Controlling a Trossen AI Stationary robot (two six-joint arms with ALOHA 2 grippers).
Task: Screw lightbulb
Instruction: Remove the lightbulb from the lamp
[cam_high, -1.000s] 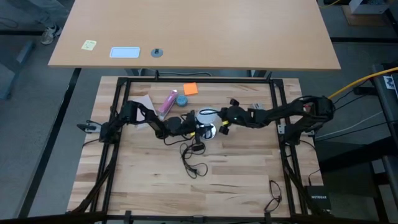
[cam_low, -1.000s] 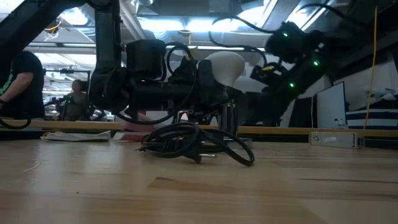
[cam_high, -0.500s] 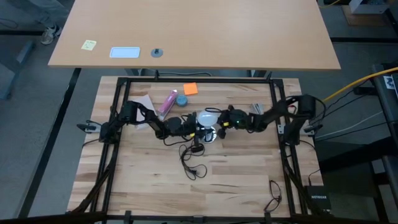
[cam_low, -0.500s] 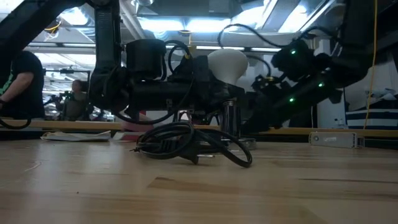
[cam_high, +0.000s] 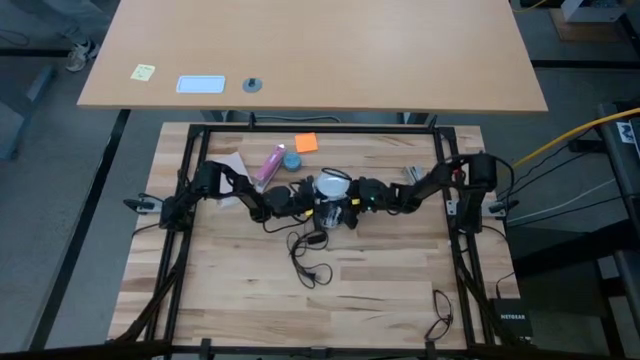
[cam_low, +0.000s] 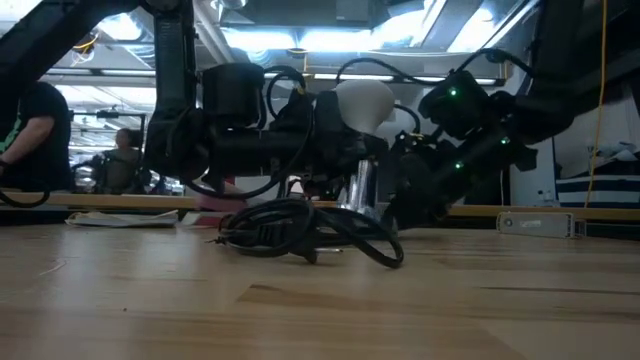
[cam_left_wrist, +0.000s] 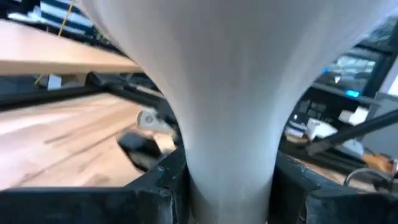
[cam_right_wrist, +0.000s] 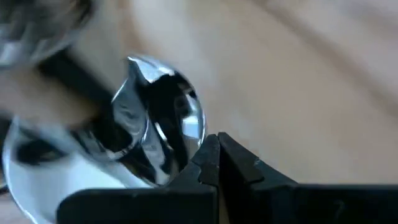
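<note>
Mid-bench: left gripper (cam_high: 312, 199) clamped on the lightbulb (cam_low: 365, 102) at its neck, globe up, over the silver lamp base (cam_right_wrist: 163, 127). Right gripper (cam_right_wrist: 217, 152) pinched together, empty, just beside that base. Seating step; next, probably lowering and twisting.

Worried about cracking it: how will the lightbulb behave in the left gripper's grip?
The lightbulb looks smooth and frosted, so probably slippery. The left gripper clamps its narrow neck, so it may pivot if pushed sideways. Its thin globe is likely fragile and light.
</note>
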